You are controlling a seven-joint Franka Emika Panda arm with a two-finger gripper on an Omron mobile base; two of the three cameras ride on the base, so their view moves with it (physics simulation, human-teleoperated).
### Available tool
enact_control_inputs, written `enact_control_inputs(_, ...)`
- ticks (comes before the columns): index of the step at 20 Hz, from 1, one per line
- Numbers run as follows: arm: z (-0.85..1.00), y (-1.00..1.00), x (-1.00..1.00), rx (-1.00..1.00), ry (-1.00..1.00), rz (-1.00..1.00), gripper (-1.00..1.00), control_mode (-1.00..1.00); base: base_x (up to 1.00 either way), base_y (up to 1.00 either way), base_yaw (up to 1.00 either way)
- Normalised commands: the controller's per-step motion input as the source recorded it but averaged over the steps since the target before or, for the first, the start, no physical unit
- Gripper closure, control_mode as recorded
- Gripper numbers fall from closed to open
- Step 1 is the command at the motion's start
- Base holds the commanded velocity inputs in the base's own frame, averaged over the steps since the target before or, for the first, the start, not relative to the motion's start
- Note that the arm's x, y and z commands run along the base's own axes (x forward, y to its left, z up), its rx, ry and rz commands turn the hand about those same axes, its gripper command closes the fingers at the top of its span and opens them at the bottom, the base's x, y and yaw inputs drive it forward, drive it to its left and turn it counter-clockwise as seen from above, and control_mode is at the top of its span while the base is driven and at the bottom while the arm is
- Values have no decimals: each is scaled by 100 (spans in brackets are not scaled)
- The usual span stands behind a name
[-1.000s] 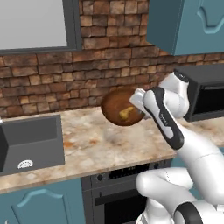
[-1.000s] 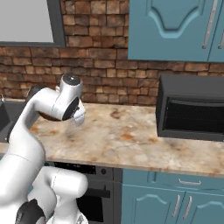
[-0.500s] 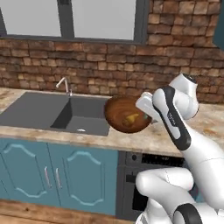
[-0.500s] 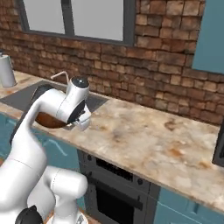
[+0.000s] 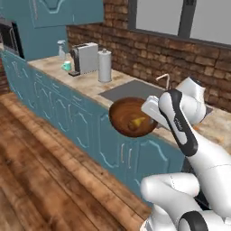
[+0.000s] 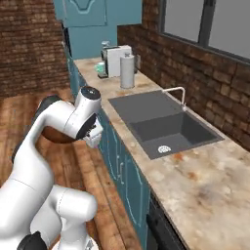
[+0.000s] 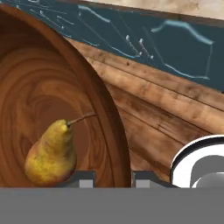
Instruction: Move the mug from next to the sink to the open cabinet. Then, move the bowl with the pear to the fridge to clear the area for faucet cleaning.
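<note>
Half a second ago the cameras faced the brick wall and sink head-on; now the base has swung round, so both base views look down the length of the kitchen, with the wooden floor (image 5: pixel 40 171) on the left and the long table (image 6: pixel 195 180) with its teal base cabinets (image 5: pixel 81 131) running away to the far end. Far off stand a white appliance (image 5: pixel 85 57) and a grey canister (image 5: pixel 104 65), with a small teal object beside the appliance that may be the mug, too small to tell. The sink (image 6: pixel 166 124) sits recessed in the table, the thin faucet (image 6: pixel 177 93) at its far edge against the brick. Off the table, held in the air over the floor just beside the cabinet fronts, is the bowl (image 5: pixel 131 117), carried tilted with the pear (image 7: pixel 51 153) lying inside near its rim. The tool (image 7: pixel 113 179) is clamped on the bowl's rim, one fingertip inside and one outside, as the hand view shows. Judging by this, the second half of the task is under way: the bowl has left the sink area, but the fridge is not yet reached, so the drive there and the placing on a shelf are left. Whether the mug made it into the cabinet cannot be told.
</note>
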Motion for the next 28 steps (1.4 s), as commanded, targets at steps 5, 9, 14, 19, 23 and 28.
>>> enact_control_inputs(5, 0, 0, 0, 0, 0, 0, 100, 100, 0, 11, 98)
enact_control_inputs(9, 0, 0, 0, 0, 0, 0, 100, 100, 0, 9, 99)
enact_control_inputs(14, 0, 0, 0, 0, 0, 0, 100, 100, 0, 9, 99)
enact_control_inputs(19, 0, 0, 0, 0, 0, 0, 100, 100, 0, 8, 100)
enact_control_inputs(23, 0, 0, 0, 0, 0, 0, 100, 100, -1, 16, 98)
enact_control_inputs(28, 0, 0, 0, 0, 0, 0, 100, 100, -6, 29, 94)
